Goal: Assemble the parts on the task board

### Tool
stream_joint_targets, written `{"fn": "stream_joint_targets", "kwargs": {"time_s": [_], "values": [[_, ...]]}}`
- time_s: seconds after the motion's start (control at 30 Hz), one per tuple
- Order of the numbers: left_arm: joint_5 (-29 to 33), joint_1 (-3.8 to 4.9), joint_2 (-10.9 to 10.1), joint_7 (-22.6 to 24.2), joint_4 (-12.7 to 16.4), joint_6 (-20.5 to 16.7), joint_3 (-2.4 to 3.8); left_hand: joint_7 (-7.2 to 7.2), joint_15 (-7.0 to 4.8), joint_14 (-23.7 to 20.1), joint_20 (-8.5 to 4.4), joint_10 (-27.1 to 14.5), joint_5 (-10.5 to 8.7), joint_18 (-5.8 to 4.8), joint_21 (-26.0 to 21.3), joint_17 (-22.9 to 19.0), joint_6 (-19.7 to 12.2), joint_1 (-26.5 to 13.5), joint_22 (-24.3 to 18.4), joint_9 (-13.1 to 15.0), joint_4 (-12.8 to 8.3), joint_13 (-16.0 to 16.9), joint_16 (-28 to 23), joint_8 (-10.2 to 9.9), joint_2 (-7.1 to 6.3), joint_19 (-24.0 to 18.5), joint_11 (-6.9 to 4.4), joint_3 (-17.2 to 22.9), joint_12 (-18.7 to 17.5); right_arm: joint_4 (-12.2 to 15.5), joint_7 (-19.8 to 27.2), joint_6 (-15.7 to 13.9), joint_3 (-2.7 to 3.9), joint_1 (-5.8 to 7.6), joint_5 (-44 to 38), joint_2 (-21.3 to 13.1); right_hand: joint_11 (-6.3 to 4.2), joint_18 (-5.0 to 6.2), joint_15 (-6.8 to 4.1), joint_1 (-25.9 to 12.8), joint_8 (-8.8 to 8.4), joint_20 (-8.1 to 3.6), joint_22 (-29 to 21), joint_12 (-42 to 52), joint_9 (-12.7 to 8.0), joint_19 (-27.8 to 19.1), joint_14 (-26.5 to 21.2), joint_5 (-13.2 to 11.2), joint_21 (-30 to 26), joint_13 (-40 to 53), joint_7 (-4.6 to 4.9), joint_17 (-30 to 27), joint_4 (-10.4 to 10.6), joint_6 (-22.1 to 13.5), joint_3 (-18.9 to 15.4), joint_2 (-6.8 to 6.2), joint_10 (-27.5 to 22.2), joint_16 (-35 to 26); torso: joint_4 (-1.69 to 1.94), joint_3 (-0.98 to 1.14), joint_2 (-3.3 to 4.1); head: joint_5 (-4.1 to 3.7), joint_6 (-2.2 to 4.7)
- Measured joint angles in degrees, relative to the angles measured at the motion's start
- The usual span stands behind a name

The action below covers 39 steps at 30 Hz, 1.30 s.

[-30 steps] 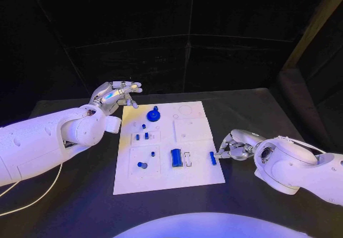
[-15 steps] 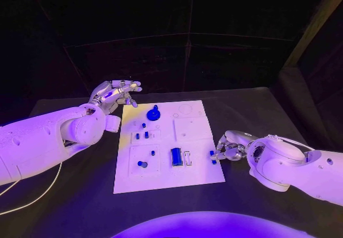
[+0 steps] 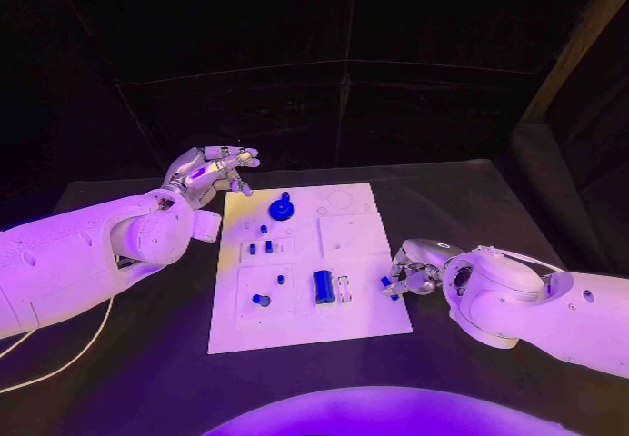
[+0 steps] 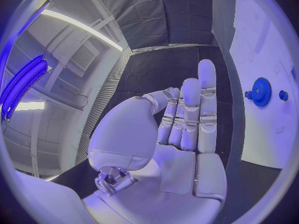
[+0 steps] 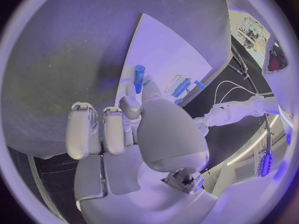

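The white task board (image 3: 354, 318) lies in the middle of the table. On it are a blue gear (image 3: 281, 210), two short blue pegs (image 3: 260, 247), a blue block (image 3: 321, 287) and a small blue stud (image 3: 258, 301). My right hand (image 3: 412, 276) is at the board's right edge, its thumb and a finger pinching a slim blue peg (image 3: 388, 284). In the right wrist view the peg (image 5: 139, 74) sticks out past the fingertips (image 5: 129, 103). My left hand (image 3: 210, 173) hovers off the board's far left corner, fingers spread and holding nothing. The left wrist view shows the gear (image 4: 261, 91) beyond the left hand (image 4: 181, 129).
An empty outlined slot lies beside the blue block. Black table surface (image 3: 131, 363) surrounds the board on all sides. A white cable (image 3: 53, 363) trails under my left arm.
My right hand has slid left onto the board's right edge, its fingers still closed on the slim blue peg. The left hand has stayed where it was.
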Motion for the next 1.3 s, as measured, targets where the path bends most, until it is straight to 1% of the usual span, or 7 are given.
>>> {"fn": "stream_joint_targets", "kwargs": {"time_s": [0.23,0.43,0.5,0.6,0.77,1.07,1.3], "values": [[0.0,0.00,0.0,0.0,0.0,0.0,0.00,0.00,0.00,0.0,0.00,0.0,0.00,0.00,-0.3,-0.1,0.0,-0.2,0.0,0.1,-0.2,0.0,0.0,0.4,-0.22,0.0,0.00,0.2,0.0,-0.4,-1.0,2.3,0.28,-0.02,-4.0,1.4,0.06,0.00,0.00,2.7,-0.81,-0.02,-0.5,-1.6,0.2,-0.3,0.0,-1.7,-0.5,-0.8,0.05,-0.7,-1.8,0.4,0.3,0.49,-0.8,-0.7,0.03,-0.02,-0.03,0.08,-0.01],[0.0,0.00,0.0,0.0,0.0,0.0,0.00,0.00,0.00,0.0,0.00,0.0,0.00,0.00,-0.3,-0.1,0.0,-0.2,0.0,0.1,-0.2,0.0,0.0,0.4,-0.22,0.0,0.00,0.2,0.0,-0.4,-1.9,4.3,0.40,-0.04,-7.6,2.4,0.00,0.00,0.00,3.8,-1.12,-0.02,-0.6,-1.9,0.2,-0.4,0.0,-3.4,-0.5,-1.1,0.25,-0.8,-2.6,0.4,1.0,1.58,-0.8,-0.7,0.07,-0.05,-0.05,0.12,0.10],[0.0,0.00,0.0,0.0,0.0,0.1,0.00,0.00,0.00,0.0,0.00,0.0,0.00,0.00,-0.3,-0.1,0.0,-0.2,0.0,0.1,-0.2,0.0,0.0,0.4,-0.22,0.0,0.00,0.2,0.3,-0.3,-2.1,4.5,0.40,-0.07,-8.4,2.5,0.00,0.00,0.00,4.0,-1.17,-0.02,-0.6,-1.9,0.2,-0.4,0.0,-1.7,-0.5,-1.1,0.25,-0.8,-2.6,0.4,1.1,1.74,-0.8,-0.7,0.07,-0.05,-0.05,0.20,0.14],[0.0,0.00,0.0,0.1,0.0,0.1,0.00,0.00,0.00,0.0,0.00,0.0,0.00,0.00,-0.3,-0.1,0.0,-0.2,0.0,0.1,-0.2,0.0,0.0,0.4,-0.22,0.0,0.00,0.2,0.3,-0.2,-2.3,4.4,0.39,-0.13,-9.2,2.6,0.00,0.00,0.00,3.9,-2.14,-0.02,-0.4,-1.9,0.2,-0.4,0.0,3.9,-0.5,-1.1,0.19,-0.5,-2.4,0.4,1.4,2.15,-0.8,-0.7,0.07,-0.04,-0.05,0.24,0.20],[0.0,0.00,0.0,0.1,0.0,0.1,0.00,0.00,0.00,0.0,0.00,0.0,0.00,0.00,-0.3,-0.2,0.0,-0.2,0.0,0.2,-0.4,0.0,0.0,0.7,-0.22,0.0,0.00,0.4,0.3,0.2,-2.6,3.4,0.27,-0.30,-9.4,2.5,-0.11,0.00,0.00,3.1,-2.93,-0.02,-0.2,-2.7,-0.6,-0.4,0.0,9.0,-0.5,-1.2,-0.08,-0.4,-1.4,0.7,2.3,3.12,-0.9,-0.7,0.03,-0.01,-0.05,0.34,0.20],[0.0,-0.04,0.0,0.1,-0.1,0.2,-0.01,0.00,0.00,0.0,0.00,0.0,0.00,0.00,-0.3,-0.2,0.0,-0.2,0.0,0.1,-0.4,0.0,0.0,0.9,-0.22,0.0,0.00,0.7,0.5,1.6,-2.5,-1.1,-0.15,-0.72,-6.4,1.9,-0.19,0.00,0.00,3.4,-3.82,-0.33,0.5,-3.0,-0.9,-0.1,0.0,14.5,-0.5,-1.3,0.07,0.1,-0.4,0.9,3.7,3.80,-1.0,-0.7,0.03,-0.01,-0.02,0.46,0.25],[0.0,-0.06,0.0,0.1,-0.1,0.3,-0.01,0.00,0.00,0.0,0.00,0.0,0.00,0.00,-0.3,-0.2,0.0,-0.2,0.0,0.2,-0.4,0.0,0.0,0.9,-0.22,0.0,0.00,0.7,0.5,2.5,-1.5,-5.9,-0.15,-0.79,-2.0,1.5,-0.20,0.00,0.00,3.3,-4.09,-0.33,0.8,-3.0,-0.8,-0.1,0.0,14.9,-0.5,-1.2,-0.11,0.4,-0.2,1.0,3.9,3.66,-1.0,-0.7,0.07,-0.04,-0.01,0.72,0.16]]}}
